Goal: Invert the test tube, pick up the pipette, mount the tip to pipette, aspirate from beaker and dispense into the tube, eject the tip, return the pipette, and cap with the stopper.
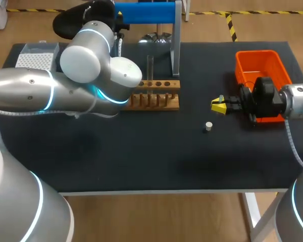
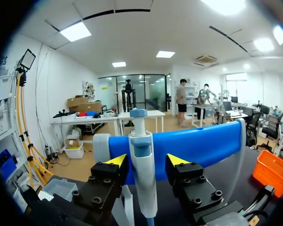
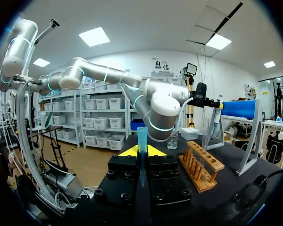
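Note:
A white pipette with a blue top [image 2: 142,174] hangs on the blue stand [image 1: 144,12]. My left gripper [image 2: 146,162] is open around it, one yellow-tipped finger on each side with a small gap to the pipette body. My right gripper [image 1: 218,106] hovers over the table's right half, shut on a blue pipette tip [image 3: 142,141] that stands upright between its fingers. A clear test tube [image 1: 150,68] stands upright in the wooden rack [image 1: 156,96]. The small pale stopper [image 1: 208,126] lies on the mat in front of the right gripper. A glass beaker [image 3: 172,140] stands beyond the rack.
An orange bin [image 1: 257,65] sits at the back right, just behind my right wrist. A tip box [image 1: 36,56] stands at the back left. My left arm [image 1: 86,65] crosses the left half of the table and hides what lies under it.

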You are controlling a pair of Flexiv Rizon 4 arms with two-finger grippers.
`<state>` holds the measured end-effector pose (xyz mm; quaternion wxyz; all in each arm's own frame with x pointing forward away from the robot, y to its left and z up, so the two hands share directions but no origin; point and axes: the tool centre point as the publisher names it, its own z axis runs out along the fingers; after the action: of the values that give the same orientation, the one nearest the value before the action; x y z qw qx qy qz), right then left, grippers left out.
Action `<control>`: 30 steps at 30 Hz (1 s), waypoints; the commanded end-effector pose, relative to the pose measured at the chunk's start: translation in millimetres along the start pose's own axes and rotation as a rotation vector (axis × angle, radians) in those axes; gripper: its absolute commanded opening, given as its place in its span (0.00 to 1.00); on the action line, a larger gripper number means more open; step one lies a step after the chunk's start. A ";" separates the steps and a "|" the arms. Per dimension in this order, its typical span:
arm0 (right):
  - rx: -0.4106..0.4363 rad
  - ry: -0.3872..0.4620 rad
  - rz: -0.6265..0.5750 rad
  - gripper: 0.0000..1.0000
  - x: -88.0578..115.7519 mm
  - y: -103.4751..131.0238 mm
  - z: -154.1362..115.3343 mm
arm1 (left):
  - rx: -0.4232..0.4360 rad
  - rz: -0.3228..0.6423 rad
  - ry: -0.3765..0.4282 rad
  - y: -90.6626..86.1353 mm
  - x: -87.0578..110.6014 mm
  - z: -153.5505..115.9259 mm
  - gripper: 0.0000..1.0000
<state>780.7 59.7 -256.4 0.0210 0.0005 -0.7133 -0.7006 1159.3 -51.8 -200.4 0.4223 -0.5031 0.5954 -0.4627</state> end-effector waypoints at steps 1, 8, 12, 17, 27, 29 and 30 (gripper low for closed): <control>0.001 -0.001 0.000 0.00 0.6 0.0 0.1 | 0.013 -0.001 -0.007 2.9 1.5 5.1 0.49; 0.001 -0.001 0.000 0.00 0.6 0.0 0.1 | 0.018 -0.003 -0.013 2.9 0.0 6.6 0.48; 0.001 -0.001 0.000 0.00 0.6 0.0 0.1 | 0.020 -0.008 -0.016 3.8 -0.6 8.2 0.48; 0.001 -0.001 0.000 0.00 0.6 0.0 0.1 | 0.021 -0.011 -0.017 4.6 -0.8 10.8 0.47; 0.001 -0.001 0.000 0.00 0.6 0.0 0.1 | 0.021 -0.008 -0.016 4.5 -0.7 13.0 0.47; 0.001 -0.001 0.000 0.00 0.6 0.0 0.1 | 0.021 -0.008 -0.016 4.6 -0.8 13.6 0.48; 0.001 -0.001 0.000 0.00 0.6 0.0 0.1 | 0.022 -0.007 -0.016 4.6 -0.9 13.7 0.48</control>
<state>780.7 59.7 -256.4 0.0210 0.0005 -0.7133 -0.7006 1167.5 -49.8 -203.6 0.4277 -0.5053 0.5883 -0.4644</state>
